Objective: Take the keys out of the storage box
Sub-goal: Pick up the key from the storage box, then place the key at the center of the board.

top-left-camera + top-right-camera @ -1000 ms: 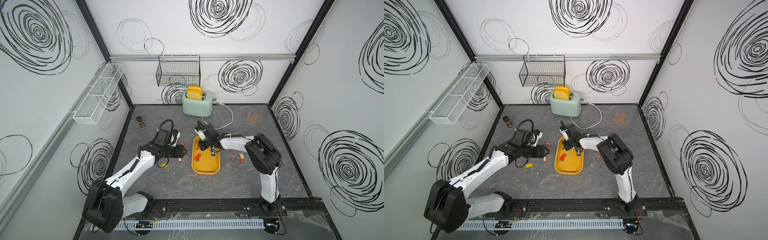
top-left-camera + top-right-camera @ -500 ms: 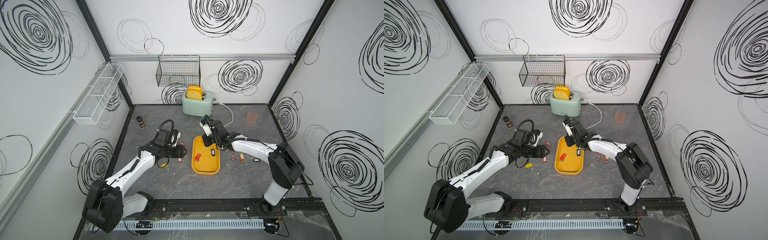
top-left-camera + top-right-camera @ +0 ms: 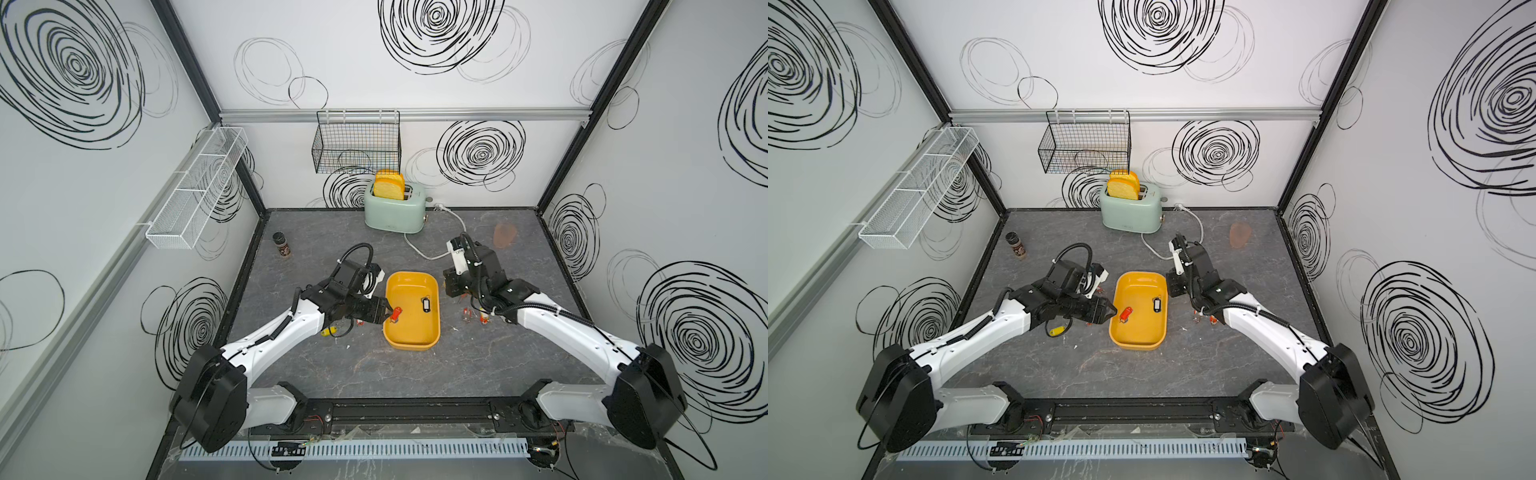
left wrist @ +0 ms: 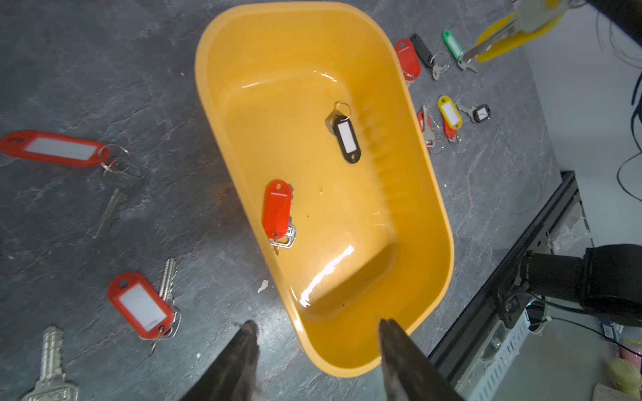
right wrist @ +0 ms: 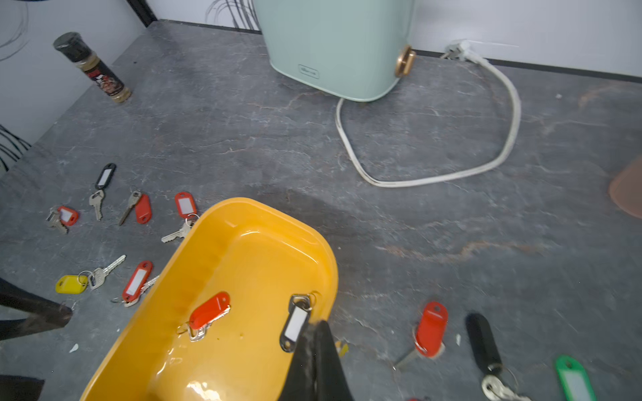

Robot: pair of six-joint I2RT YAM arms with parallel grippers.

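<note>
The mustard-yellow storage box [image 3: 415, 332] [image 3: 1138, 332] lies mid-table. Two keys are in it: a red-tagged one [image 4: 277, 208] [image 5: 210, 310] and a black-tagged one [image 4: 347, 139] [image 5: 295, 324]. My left gripper [image 3: 387, 315] [image 4: 316, 326] is open at the box's left rim, one finger over the table and one over the box, with nothing between them. My right gripper [image 5: 319, 328] [image 3: 449, 287] is shut on a yellow-tagged key, its tip just above the box's right rim beside the black tag. Several more keys lie on the table left [image 5: 139, 211] and right [image 5: 430, 328] of the box.
A mint toaster [image 3: 395, 210] holding bread stands at the back, its white cord [image 3: 432, 255] looping toward the right arm. A spice jar [image 3: 282, 245] is at the back left. A black wire basket [image 3: 357, 141] and a white mesh basket [image 3: 199, 191] hang on the walls.
My right gripper, still shut, has swung right from over the box to its right rim, the arm stretching out low. My left gripper has edged right to the box's left rim.
</note>
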